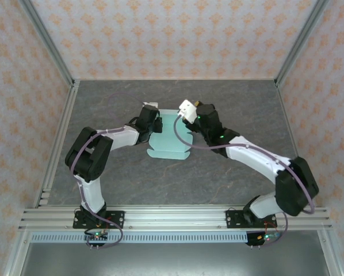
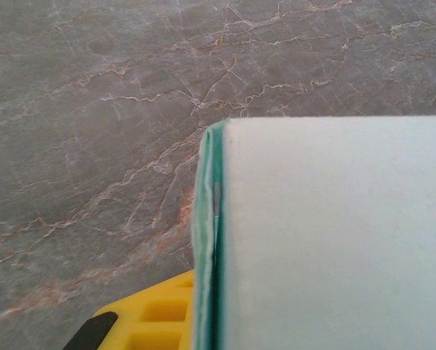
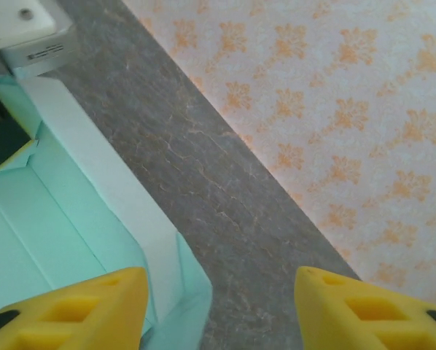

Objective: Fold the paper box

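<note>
Paper box (image 1: 169, 138), pale mint-green thin card, part-formed: lies mid-table between the two grippers, near part flat, side walls standing along the far part in the right wrist view. Long axis roughly near-to-far, as far as the top view lets me judge.

Left gripper (image 1: 155, 125) is at the box's left edge. Its wrist view has an upright card panel close up, with one yellow plastic finger (image 2: 149, 317) right against the panel's folded edge. The other finger is hidden behind the card, so I cannot tell whether the jaws pinch it.

Right gripper (image 3: 218, 310) is at the box's far right corner, jaws spread wide and gripping nothing. The box lies to its left. The far wall's folded-over flap (image 3: 109, 182) runs toward its left finger (image 3: 79, 306); the gap between the fingers is mostly over bare table.

Judgement: the next fold turns on that far wall. The right arm is nearer to it and needs to shift left to take it, while the left arm steadies the left side.

Table (image 1: 114, 172) is a grey marbled stone-look surface. Pale wallpaper with an orange floral print (image 1: 172, 34) lines three sides, and aluminium frame rails (image 1: 172, 215) run along the near edge.
</note>
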Controlling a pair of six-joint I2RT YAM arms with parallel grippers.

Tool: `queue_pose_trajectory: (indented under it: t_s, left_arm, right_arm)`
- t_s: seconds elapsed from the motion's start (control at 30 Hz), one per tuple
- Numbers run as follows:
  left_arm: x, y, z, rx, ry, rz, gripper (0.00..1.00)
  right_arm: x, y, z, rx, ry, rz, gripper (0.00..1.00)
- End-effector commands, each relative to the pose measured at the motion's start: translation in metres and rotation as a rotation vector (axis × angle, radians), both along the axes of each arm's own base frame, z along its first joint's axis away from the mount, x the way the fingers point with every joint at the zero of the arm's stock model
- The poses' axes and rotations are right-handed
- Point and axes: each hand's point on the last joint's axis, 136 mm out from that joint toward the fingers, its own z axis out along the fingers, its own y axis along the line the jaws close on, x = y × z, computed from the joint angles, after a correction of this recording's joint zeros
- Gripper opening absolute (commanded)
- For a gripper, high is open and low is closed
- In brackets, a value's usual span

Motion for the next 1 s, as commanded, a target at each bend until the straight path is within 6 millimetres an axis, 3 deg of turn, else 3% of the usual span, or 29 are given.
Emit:
queue_pose_trajectory:
  t_s: [0.0, 0.17, 0.3, 0.5, 0.67, 0.97]
  left_arm:
    - [-0.009, 0.013, 0.009, 0.046, -0.011, -0.008, 0.0]
    - [-0.017, 0.016, 0.004, 0.052, -0.005, -0.017, 0.0]
    - [-0.018, 0.017, 0.001, 0.053, 0.006, -0.009, 0.0]
    - [-0.019, 0.024, 0.006, 0.067, -0.016, 0.022, 0.0]
    - [-0.019, 0.025, 0.006, 0.065, -0.022, 0.027, 0.0]
    - [-0.019, 0.024, 0.006, 0.059, -0.023, 0.029, 0.0]
  right_arm:
    - [-0.021, -0.021, -0.013, 0.234, 0.244, -0.106, 0.58]
    - [-0.028, -0.04, -0.003, 0.577, 0.401, -0.157, 0.61]
    - [-0.029, -0.016, 0.003, 0.711, 0.546, -0.146, 0.66]
    - [-0.012, 0.017, -0.009, 0.663, 0.652, -0.37, 0.66]
    - [0.005, 0.028, -0.016, 0.724, 0.689, -0.468, 0.66]
    - [0.02, 0.045, -0.049, 0.687, 0.762, -0.553, 0.61]
